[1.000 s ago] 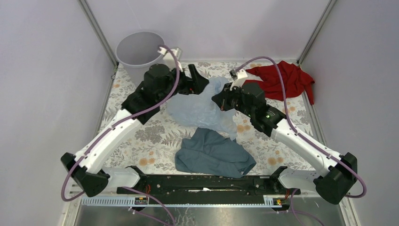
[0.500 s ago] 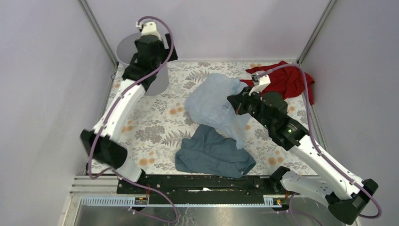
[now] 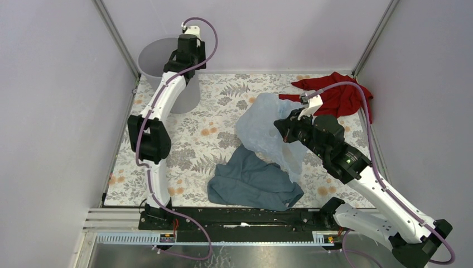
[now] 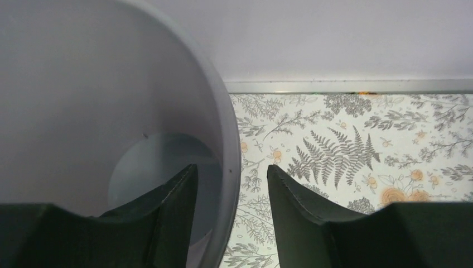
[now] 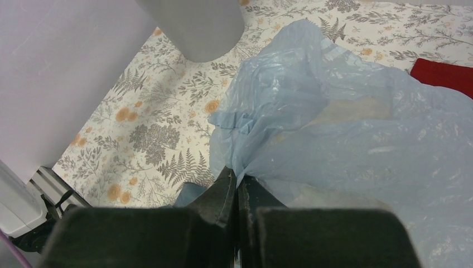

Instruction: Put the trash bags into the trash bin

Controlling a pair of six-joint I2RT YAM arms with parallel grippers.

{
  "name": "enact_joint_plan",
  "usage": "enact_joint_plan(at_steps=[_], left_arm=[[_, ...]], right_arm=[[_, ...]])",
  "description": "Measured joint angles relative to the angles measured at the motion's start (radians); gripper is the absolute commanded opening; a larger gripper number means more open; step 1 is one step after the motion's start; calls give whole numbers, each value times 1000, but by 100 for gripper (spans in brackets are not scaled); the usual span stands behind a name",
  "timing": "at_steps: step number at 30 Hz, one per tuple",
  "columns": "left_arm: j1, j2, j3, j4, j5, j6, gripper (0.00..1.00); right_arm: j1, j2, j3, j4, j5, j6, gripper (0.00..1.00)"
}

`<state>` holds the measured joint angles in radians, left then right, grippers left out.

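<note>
The pale-blue translucent trash bag [image 3: 261,125] hangs bunched over the middle of the table. My right gripper [image 3: 285,129] is shut on a gathered edge of it; the right wrist view shows the bag [image 5: 334,111] spreading from the closed gripper [image 5: 239,178]. The light-grey trash bin [image 3: 153,58] stands at the far left corner. My left gripper [image 3: 187,60] is open over the bin's right rim. In the left wrist view the gripper [image 4: 231,173] straddles the rim [image 4: 233,151], one finger inside the bin and one outside, without pinching it. The bin's interior looks bare.
A slate-blue cloth [image 3: 251,181] lies crumpled near the front middle, just below the bag. A red cloth [image 3: 334,92] lies at the far right. The floral table cover [image 3: 201,134] runs between walls on the left, back and right.
My left arm swung to the far-left corner and now sits over the bin's rim. My right gripper has pulled the bag to the right and nearer.
</note>
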<state>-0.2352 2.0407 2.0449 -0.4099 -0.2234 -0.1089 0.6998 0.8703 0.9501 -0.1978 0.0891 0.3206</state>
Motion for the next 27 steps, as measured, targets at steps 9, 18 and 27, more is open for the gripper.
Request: enact_joint_plan(at_steps=[9,18,27], left_arm=[[-16,9,-9,3,30,40,1],[-167,-92,-88,-56,-17,82,0],[-460,-207,-217,-50,-71,61,0]], right_arm=[[0,-3,0,13,-3,-19,2],[0,-15,0,24,8,-44,4],[1,-169,0,-19,142,-50,0]])
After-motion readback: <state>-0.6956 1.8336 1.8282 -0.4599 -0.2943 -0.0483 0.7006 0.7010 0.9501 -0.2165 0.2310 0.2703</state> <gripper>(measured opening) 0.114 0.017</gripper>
